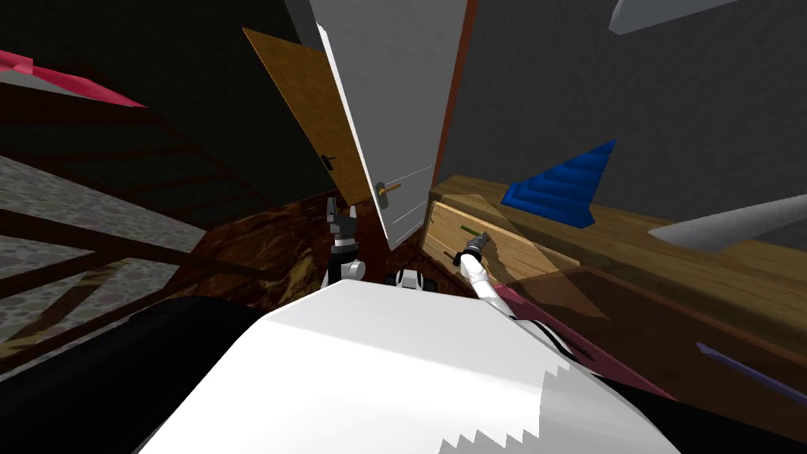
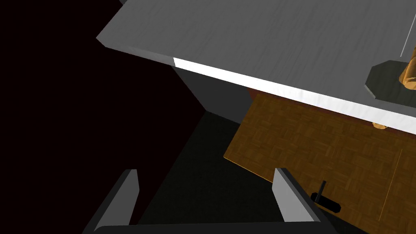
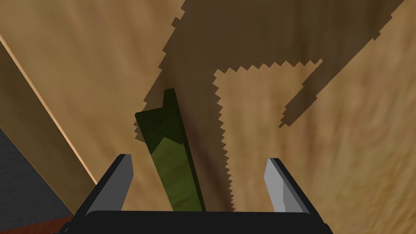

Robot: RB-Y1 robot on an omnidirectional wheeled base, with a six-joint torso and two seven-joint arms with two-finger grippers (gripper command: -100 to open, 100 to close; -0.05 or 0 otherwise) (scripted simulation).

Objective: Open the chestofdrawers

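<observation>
A light wooden chest of drawers point(image 1: 630, 244) runs along the wall on my right. One drawer front point(image 1: 504, 244) near its end stands out from the body. On that drawer front point(image 3: 317, 154) a green bar handle point(image 3: 174, 162) lies between the fingers of my right gripper point(image 3: 199, 183), nearer one finger. The right gripper point(image 1: 475, 240) is open and its fingers do not press the handle. My left gripper point(image 1: 342, 206) is held out in front of me, open and empty point(image 2: 205, 191), pointing toward the doors.
An open white door point(image 1: 394, 110) with a brass knob stands ahead, and a brown wooden door point(image 1: 315, 118) with a black lever point(image 2: 325, 199) is behind it. A blue stepped object point(image 1: 567, 189) and a grey one point(image 1: 725, 225) rest on the chest top. A dark railing lies to my left.
</observation>
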